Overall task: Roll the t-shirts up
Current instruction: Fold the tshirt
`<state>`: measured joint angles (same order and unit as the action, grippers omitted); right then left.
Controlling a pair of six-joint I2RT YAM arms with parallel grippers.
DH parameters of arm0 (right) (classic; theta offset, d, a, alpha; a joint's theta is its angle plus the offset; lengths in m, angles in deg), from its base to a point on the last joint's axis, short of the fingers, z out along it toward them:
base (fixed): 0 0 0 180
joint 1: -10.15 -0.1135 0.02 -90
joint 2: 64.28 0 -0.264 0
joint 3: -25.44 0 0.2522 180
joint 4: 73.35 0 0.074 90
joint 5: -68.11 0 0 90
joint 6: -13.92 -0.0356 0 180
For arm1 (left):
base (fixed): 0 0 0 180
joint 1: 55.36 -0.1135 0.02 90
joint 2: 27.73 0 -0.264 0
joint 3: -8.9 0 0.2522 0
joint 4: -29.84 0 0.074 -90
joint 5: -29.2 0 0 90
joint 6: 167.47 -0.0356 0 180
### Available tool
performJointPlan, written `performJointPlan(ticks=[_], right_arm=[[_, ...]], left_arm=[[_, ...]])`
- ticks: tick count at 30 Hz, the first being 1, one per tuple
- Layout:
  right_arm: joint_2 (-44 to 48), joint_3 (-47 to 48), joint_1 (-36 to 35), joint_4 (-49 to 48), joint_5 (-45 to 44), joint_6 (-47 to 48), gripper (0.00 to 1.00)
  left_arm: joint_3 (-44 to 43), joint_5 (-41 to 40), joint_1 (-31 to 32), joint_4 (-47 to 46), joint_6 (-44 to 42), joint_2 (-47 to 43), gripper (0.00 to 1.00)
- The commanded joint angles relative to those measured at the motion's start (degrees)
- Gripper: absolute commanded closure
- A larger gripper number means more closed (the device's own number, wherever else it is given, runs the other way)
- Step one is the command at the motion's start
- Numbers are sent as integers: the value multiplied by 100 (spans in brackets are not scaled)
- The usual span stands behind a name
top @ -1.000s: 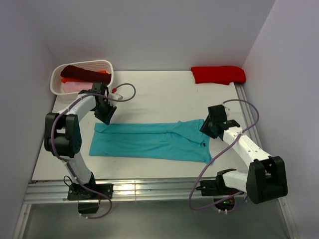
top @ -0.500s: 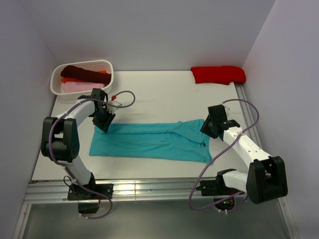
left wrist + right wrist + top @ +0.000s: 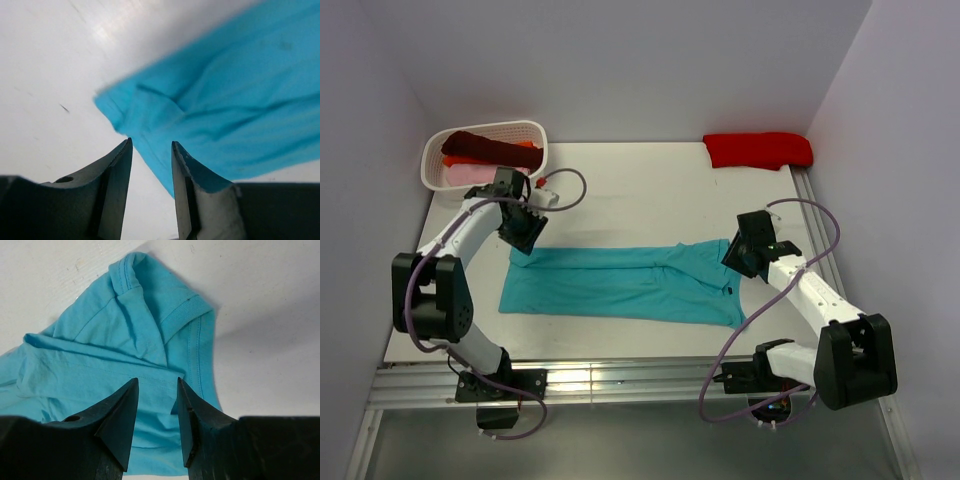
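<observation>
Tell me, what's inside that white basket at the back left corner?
The white basket holds a dark maroon shirt on top, with orange cloth and pink cloth beneath it. Whatever lies deeper is covered.

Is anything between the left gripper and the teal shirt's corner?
Nothing visible. The left gripper hangs open right over the teal shirt near its corner, and only cloth and bare table show beyond its fingers.
</observation>
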<state>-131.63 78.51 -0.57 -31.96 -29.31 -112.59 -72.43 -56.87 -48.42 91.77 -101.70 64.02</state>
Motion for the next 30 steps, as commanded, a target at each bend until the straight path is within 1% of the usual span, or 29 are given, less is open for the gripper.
performJointPlan(ticks=[1, 4, 8, 11, 25, 30], right_arm=[[-50, 85, 35, -180, -58, 74, 56], [-76, 138, 35, -171, -40, 100, 56], [-85, 191, 35, -145, -66, 109, 56], [-85, 226, 35, -118, -93, 153, 56], [-41, 156, 35, -118, -67, 144, 56], [-15, 138, 26, -110, -93, 162, 56]], left_arm=[[-739, -49, 9, -105, 269, 525, 57], [-986, -85, 9, -114, 340, 1045, 58], [-1056, -278, 9, -228, 384, 1415, 58], [-1004, -295, 9, -272, 392, 1522, 58], [-652, -366, -8, -316, 278, 1355, 59], [-626, -366, -17, -246, 270, 1250, 63]])
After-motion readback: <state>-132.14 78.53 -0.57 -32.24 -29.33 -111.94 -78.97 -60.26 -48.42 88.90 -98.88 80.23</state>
